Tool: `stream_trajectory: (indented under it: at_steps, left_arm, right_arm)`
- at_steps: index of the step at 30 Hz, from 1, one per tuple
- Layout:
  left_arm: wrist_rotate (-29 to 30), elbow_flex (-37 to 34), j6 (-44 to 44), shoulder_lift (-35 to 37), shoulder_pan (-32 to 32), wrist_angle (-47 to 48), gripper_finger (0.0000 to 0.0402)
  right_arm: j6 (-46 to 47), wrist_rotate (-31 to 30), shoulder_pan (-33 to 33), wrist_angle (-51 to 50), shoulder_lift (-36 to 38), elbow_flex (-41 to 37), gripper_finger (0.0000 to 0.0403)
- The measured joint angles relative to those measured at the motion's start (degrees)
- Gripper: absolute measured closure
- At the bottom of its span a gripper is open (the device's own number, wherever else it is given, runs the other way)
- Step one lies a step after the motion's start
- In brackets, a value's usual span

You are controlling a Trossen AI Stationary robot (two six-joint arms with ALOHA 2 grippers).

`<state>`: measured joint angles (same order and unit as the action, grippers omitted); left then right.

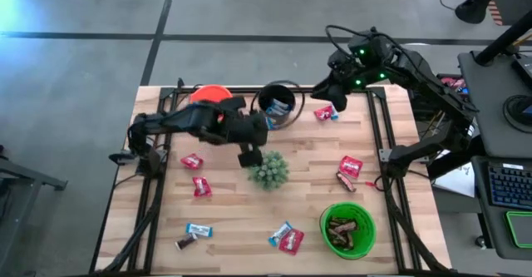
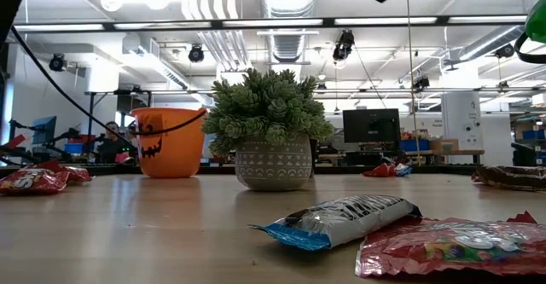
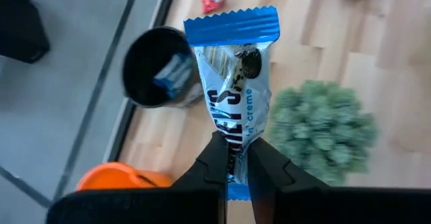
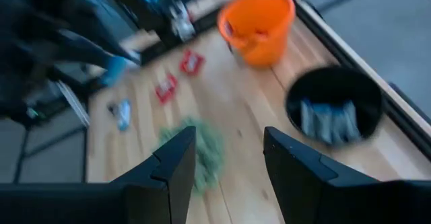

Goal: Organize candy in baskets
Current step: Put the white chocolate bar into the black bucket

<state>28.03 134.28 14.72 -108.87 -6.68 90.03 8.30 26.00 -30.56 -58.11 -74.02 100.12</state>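
Note:
My left gripper (image 1: pixel 249 154) hangs over the table between the black basket (image 1: pixel 278 104) and the spiky plant (image 1: pixel 268 169). It is shut on a blue-and-silver candy bar (image 3: pixel 232 83). The black basket (image 3: pixel 158 66) holds a blue candy. The orange basket (image 1: pixel 212 94) stands at the far edge. The green basket (image 1: pixel 347 230), at the near right, holds brown candies. My right gripper (image 1: pixel 328 94) is open and empty (image 4: pixel 229 157), above the far edge to the right of the black basket (image 4: pixel 333 106). My left gripper pinches the candy bar between its two fingers near one end (image 3: pixel 233 158), with the blue crimped edge (image 3: pixel 237 192) just behind the fingers. The rest of the bar reaches out past the fingertips along their line. It is lifted clear of the table.
Loose candies lie on the wood. Two red ones (image 1: pixel 192 160) (image 1: pixel 201 185) are at the left, and blue and brown ones (image 1: pixel 198 230) near the front left. A blue and red pair (image 1: pixel 287 237) is at the front, with more at the right (image 1: pixel 350 166) (image 1: pixel 325 113). Metal frame rails run along the table's sides.

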Motion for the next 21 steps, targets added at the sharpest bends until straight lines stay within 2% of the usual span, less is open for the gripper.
stream_trajectory:
  at_steps: [8, 16, 21]
  left_arm:
    - [-0.02, -0.02, -9.37, 1.94, 6.58, 0.01, 0.0396]
    - [-0.07, -0.02, -14.71, 5.14, 10.68, -0.41, 0.0396]
    - [-3.53, -0.02, -18.04, 5.96, 11.96, -3.63, 0.0396]
  right_arm:
    - [5.22, -0.16, 5.29, 13.01, -2.92, 0.00, 0.0241]
    - [5.29, -0.51, 7.84, 16.69, -7.65, 0.13, 0.0241]
    - [8.02, -0.49, 8.35, 25.89, -10.30, 0.21, 0.0241]
